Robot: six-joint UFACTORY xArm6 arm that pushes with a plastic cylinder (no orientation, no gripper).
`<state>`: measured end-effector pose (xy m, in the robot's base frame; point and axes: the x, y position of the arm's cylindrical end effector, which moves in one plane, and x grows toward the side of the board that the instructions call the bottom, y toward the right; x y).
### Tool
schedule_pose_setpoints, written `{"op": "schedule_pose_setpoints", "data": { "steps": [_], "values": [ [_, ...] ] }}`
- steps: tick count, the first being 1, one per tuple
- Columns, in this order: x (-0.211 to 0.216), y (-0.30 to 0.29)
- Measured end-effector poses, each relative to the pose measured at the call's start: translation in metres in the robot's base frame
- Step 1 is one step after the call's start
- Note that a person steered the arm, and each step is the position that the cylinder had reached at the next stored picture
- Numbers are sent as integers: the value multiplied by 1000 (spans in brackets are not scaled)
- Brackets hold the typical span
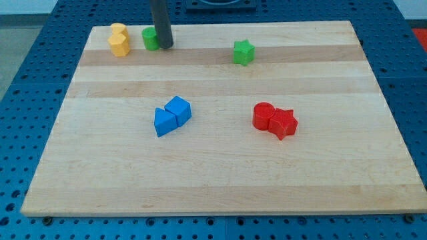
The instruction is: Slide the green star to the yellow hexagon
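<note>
Rod (pixel 161 20) comes down from the view's top onto the wooden table (pixel 220 180); its tip (pixel 164 46) sits touching the right side of a green block (pixel 149 38), whose shape is partly hidden behind the rod. No pincer on this arm, just the bare rod, so no open or closed state to report.

Landmark: green star (pixel 243 52), near the table's top edge, right of centre. It stands alone, nothing touching it.

Relative to the green star:
- tip and green block: well to the view's left, slightly higher.
- yellow hexagon (pixel 119 45): further left again, just beside the green block, touching a second yellow block (pixel 119 30) above it. Well apart from the star.
- blue cube (pixel 179 109) and blue wedge-like block (pixel 164 122): below and to the left, touching each other.
- red cylinder (pixel 263 116) and red star (pixel 283 123): below and slightly right, touching each other.
</note>
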<state>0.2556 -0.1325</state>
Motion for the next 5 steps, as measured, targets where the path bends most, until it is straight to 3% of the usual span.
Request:
{"op": "schedule_pose_setpoints", "data": {
  "steps": [3, 5],
  "values": [
    [0, -35],
    [0, 58]
  ]
}}
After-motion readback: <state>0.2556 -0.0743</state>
